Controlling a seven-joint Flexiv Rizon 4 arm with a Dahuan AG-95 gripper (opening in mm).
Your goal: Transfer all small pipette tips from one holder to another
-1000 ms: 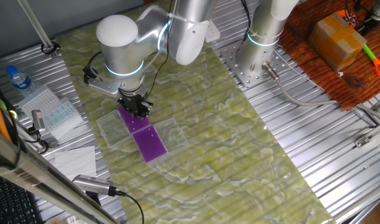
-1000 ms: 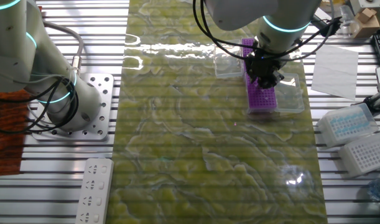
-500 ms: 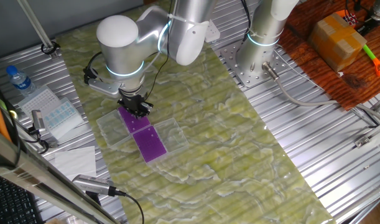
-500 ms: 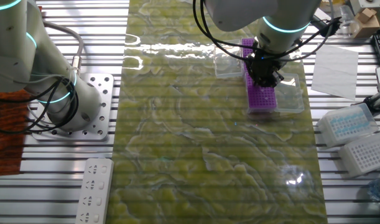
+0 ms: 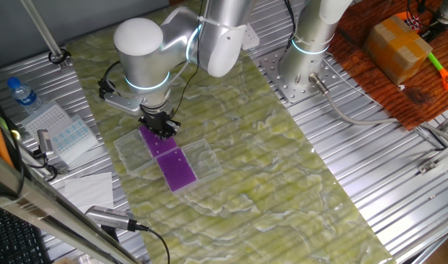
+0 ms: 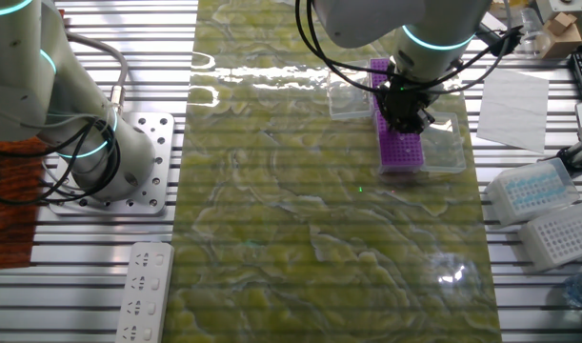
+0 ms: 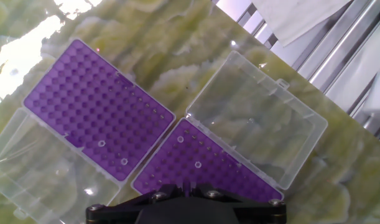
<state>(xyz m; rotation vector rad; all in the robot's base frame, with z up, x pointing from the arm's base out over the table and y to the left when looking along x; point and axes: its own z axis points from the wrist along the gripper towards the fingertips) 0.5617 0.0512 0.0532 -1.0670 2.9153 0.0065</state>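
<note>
- Hovering low over the two purple racks, the gripper (image 5: 158, 126) hangs above one of them; its fingertips do not show in the hand view and look like a dark lump in both fixed views, so I cannot tell how wide it is or whether it carries anything
- The small tips (image 7: 102, 144) show only as a few pale rings: two near the lower edge of the left rack (image 7: 96, 106), and two in the right rack (image 7: 208, 168)
- Judging by their look, the tips are very light, thin plastic, smooth and easily crushed or flicked away; the best hold is probably on the collar standing above its hole, pulling straight up
- Each rack has a clear lid (image 7: 255, 115) folded open beside it, flat on the green mat (image 6: 300, 238); the lid edges and hinges flank the racks closely
- Open room lies across the mat toward the second robot base (image 6: 119, 171); boxes (image 6: 533, 191) and paper (image 6: 514, 95) stand well apart on the slatted table
</note>
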